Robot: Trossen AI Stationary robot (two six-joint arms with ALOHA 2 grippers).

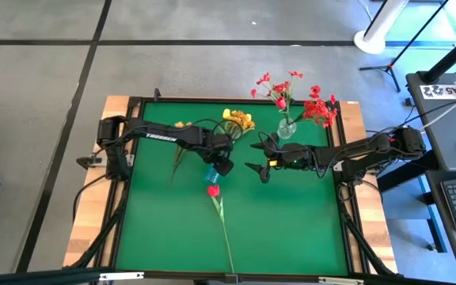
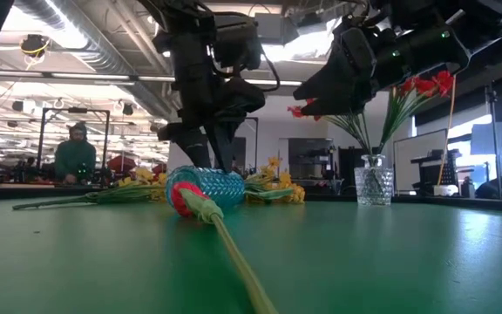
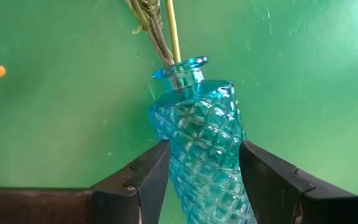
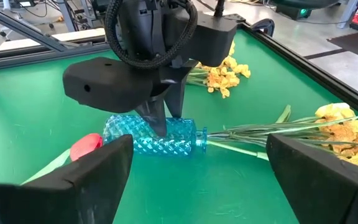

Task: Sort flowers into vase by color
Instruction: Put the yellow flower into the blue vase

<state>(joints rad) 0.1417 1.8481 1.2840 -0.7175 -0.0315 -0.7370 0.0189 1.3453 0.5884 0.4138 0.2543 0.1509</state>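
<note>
A blue cut-glass vase lies on its side on the green table, its mouth toward the far edge. Green stems of yellow flowers stick into the mouth, and the blossoms rest on the table. A red tulip lies with its head by the vase's base and its stem running toward the near edge. My left gripper comes down over the vase and is still part open around it. My right gripper hovers open to the right, facing the vase. A clear glass vase holds red flowers. My left gripper has the blue vase's body between its two part-open fingers, not yet gripped, one on each long side, about midway along it. The fingers come steeply from above and lie across the vase. The vase lies on its side on the table.
More yellow blossoms lie at the far left of the table. The clear vase stands upright near the far edge, right of centre. The table's black frame rims the green surface. A person sits in the room beyond.
</note>
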